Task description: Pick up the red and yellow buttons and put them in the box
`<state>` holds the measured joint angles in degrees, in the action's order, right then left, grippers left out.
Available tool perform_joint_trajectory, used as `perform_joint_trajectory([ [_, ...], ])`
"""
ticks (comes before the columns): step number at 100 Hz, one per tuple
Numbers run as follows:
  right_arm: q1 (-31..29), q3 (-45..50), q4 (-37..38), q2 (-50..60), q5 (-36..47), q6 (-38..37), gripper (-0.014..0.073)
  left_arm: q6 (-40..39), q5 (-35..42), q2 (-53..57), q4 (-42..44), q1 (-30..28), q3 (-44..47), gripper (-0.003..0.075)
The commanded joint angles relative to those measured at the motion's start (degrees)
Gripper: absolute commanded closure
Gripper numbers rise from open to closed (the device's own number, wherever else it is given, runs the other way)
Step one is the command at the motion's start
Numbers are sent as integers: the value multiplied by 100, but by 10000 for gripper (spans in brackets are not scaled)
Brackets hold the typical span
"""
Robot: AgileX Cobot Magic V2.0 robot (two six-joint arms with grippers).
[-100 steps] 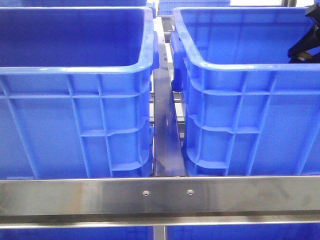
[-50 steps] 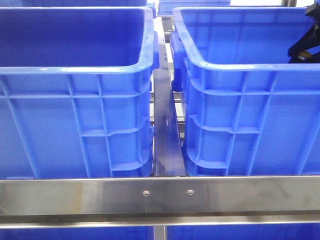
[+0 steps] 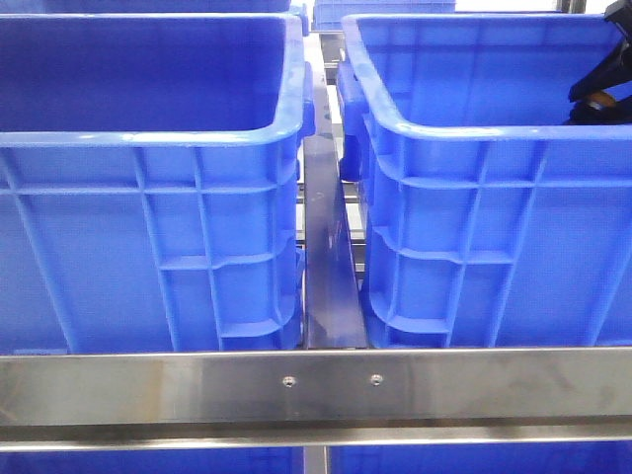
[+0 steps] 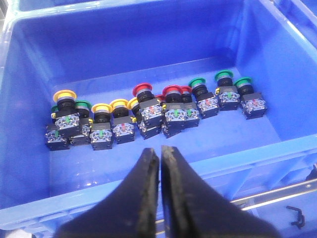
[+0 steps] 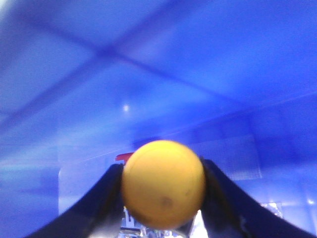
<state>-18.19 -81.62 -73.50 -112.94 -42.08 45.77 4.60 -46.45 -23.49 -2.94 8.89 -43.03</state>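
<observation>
Steel rails (image 3: 316,385) of a frame run across the foreground, and two deep blue crates are carried side by side on them, a narrow gap between.

The right pincer (image 5: 162,198) is clamped on a yellow button (image 5: 163,184), whose domed cap is gripped between the two fingers; blurred blue crate wall fills most of the rest of the right wrist view. From the front only a dark part of that arm is seen, over the far corner of the right-hand crate (image 3: 464,227). The step in hand is judged to be the transfer of this button. It would be done well if the grip is kept firm on the rounded cap, the rim is cleared, and release is made low inside the box.

The left pincer (image 4: 159,163) is closed, empty, above the near rim of the supply crate (image 4: 277,109). On its floor a row of buttons is seen: yellow ones (image 4: 101,110), red ones (image 4: 143,90) in the middle, green ones (image 4: 224,77) at the other end.
</observation>
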Motion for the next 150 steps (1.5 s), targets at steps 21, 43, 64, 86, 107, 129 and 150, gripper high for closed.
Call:
perform_joint_trajectory([
  [21, -49, -201, -698, 4, -464, 31, 494, -11, 404, -37, -62, -14, -161, 739],
  [43, -49, -215, -725, 4, -394, 31, 494, -11, 404, -37, -62, -14, -161, 739],
  [64, -49, -213, -730, 4, -367, 31, 460, -11, 404, -37, -62, -14, -161, 739],
  [86, -49, -213, -730, 4, -324, 31, 195, -11, 404, -37, -62, -14, -161, 739],
  [107, -49, -213, -730, 4, -192, 31, 34, -11, 404, -37, -62, -14, -161, 739],
  [129, -49, -213, -730, 4, -174, 31, 27, -11, 404, -37, -62, -14, -161, 739],
  [150, -49, -213, -732, 10, -180, 31, 27, -11, 404, -37, -62, -14, -161, 739],
])
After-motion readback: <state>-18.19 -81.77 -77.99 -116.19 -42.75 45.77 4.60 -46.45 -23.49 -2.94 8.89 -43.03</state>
